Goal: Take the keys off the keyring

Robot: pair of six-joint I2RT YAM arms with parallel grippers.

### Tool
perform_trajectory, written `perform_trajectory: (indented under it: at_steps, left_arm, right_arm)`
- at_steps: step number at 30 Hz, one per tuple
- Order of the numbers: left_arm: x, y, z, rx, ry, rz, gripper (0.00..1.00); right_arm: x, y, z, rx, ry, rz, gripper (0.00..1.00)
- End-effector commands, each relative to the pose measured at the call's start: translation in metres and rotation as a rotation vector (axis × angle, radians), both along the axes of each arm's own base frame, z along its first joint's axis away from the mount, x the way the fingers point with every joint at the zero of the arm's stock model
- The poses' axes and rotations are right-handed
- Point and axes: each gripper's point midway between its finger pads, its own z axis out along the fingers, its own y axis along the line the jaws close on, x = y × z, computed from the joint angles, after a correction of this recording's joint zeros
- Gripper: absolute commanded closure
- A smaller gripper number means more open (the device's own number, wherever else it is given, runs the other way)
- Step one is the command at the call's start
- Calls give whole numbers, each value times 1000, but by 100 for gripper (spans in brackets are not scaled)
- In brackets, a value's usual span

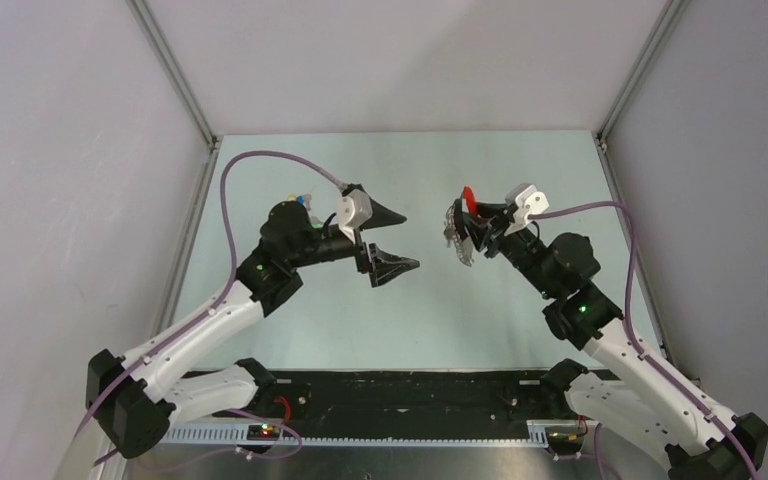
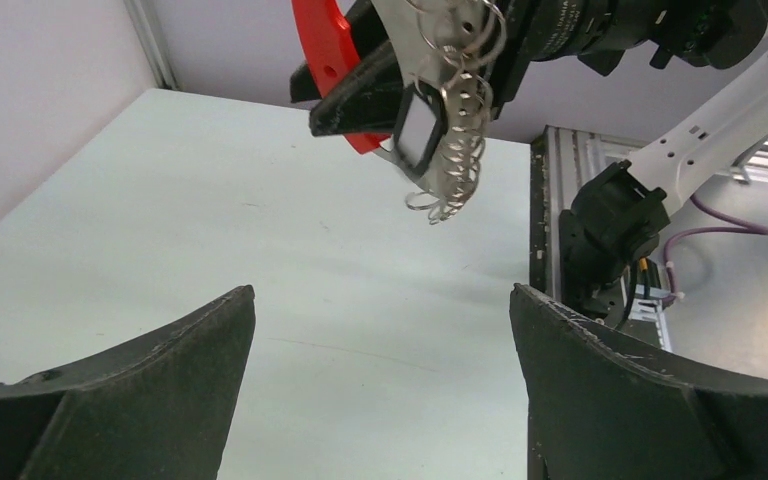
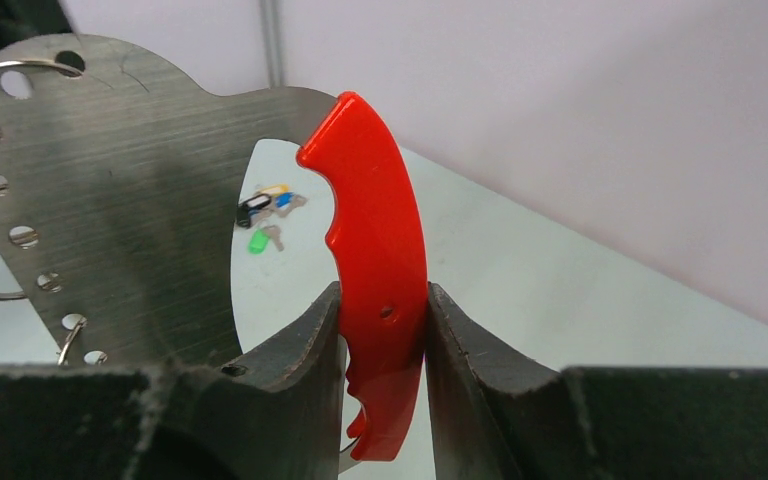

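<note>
My right gripper (image 1: 472, 228) is shut on the red curved keyring (image 3: 378, 240) and holds it in the air above the table's middle right. The red part joins a brushed metal plate (image 3: 130, 200) with a row of holes and silver wire rings (image 2: 457, 140). One key with a black head and a pale face (image 2: 418, 130) hangs among the rings. My left gripper (image 1: 410, 240) is open and empty, level with the keyring and a short gap to its left. In the left wrist view its fingers (image 2: 160, 370) point at the table below the hanging rings.
Several loose keys with yellow, black, blue and green heads (image 3: 265, 215) lie on the pale green table at the far left, behind my left arm (image 1: 298, 200). Grey walls with metal corner posts (image 1: 172, 70) enclose the table. A black rail (image 1: 410, 390) runs along the near edge.
</note>
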Motion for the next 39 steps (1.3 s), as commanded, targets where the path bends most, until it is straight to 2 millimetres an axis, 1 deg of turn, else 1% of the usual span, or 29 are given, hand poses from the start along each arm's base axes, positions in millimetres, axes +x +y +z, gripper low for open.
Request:
perform_trajectory:
  at_steps: [1, 5, 9, 14, 21, 23, 24, 25, 30, 32, 33, 34, 35, 36, 37, 38, 39]
  left_arm:
    - [-4, -5, 32, -84, 7, -30, 0]
    - [-7, -13, 28, -84, 9, -61, 1]
    - [-11, -15, 23, -82, -33, -70, 7]
    - [-15, -13, 29, -102, -80, -65, 15]
    - [-15, -12, 31, -114, -100, -55, 23]
    - [-14, -11, 32, -117, -105, -47, 30]
    - [-14, -11, 32, -117, -105, -46, 37]
    - [-14, -11, 32, -116, -105, -47, 41]
    - [-15, -11, 32, -117, -107, -49, 44]
    - [-15, -11, 31, -116, -113, -48, 49]
    - [-15, -11, 31, -115, -114, -50, 56]
    - [-15, -11, 31, -114, -118, -51, 59]
    - [-15, -10, 31, -113, -119, -49, 65]
    - [-15, -10, 31, -113, -121, -49, 69]
    - [-15, -10, 30, -112, -121, -47, 77]
    - [-15, -10, 30, -111, -124, -46, 81]
    - [-15, -10, 29, -110, -125, -45, 89]
  right_arm:
    - [15, -26, 28, 152, -17, -166, 100]
    - [18, -21, 25, 142, -16, -162, 100]
    - [17, -13, 24, 121, -29, -150, 100]
    - [15, 1, 20, 77, -54, -137, 100]
    - [10, 21, 20, 62, -76, -100, 100]
    - [9, 26, 20, 59, -78, -89, 100]
    - [9, 27, 20, 56, -78, -87, 100]
    - [8, 29, 20, 55, -80, -79, 100]
    - [7, 35, 20, 48, -82, -66, 100]
    - [6, 37, 20, 47, -84, -63, 100]
    - [5, 37, 20, 46, -85, -61, 100]
    - [5, 37, 21, 47, -85, -60, 100]
    - [5, 38, 21, 46, -86, -59, 100]
    - [4, 38, 21, 45, -87, -56, 100]
    - [4, 38, 21, 46, -87, -55, 100]
    - [4, 38, 21, 46, -88, -57, 100]
    - [4, 38, 21, 45, -88, -59, 100]
